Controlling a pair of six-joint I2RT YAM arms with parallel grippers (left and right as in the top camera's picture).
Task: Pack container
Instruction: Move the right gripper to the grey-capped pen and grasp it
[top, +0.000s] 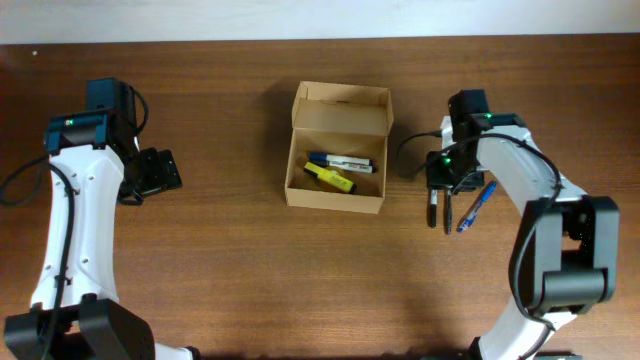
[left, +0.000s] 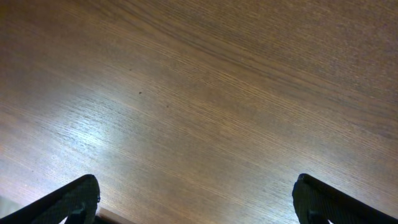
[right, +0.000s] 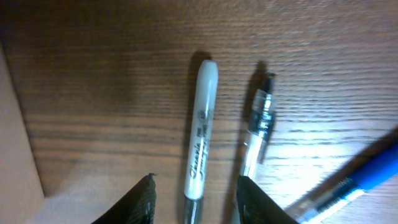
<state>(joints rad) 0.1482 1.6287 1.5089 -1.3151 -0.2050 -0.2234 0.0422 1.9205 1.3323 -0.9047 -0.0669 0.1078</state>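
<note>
The container (top: 303, 152) is a tan cardboard box at the table's middle, its lid flap standing open at the back. Inside lie a blue-and-white marker (top: 345, 161) and a yellow one (top: 329, 177). To its right my right gripper (top: 438, 190) hangs low over a grey marker (right: 202, 134) lying on the wood. In the right wrist view its fingers (right: 135, 202) stand either side of the marker's rear end with a gap on both sides, so it is open. My left gripper (left: 199, 199) is wide open over bare wood at the far left (top: 155, 172).
A clear-barrelled pen (right: 258, 130) lies just right of the grey marker, close to the right finger. A blue pen (right: 364, 180) lies slanted further right (top: 477, 207). The box's side wall (right: 15, 124) shows at the left edge of the right wrist view.
</note>
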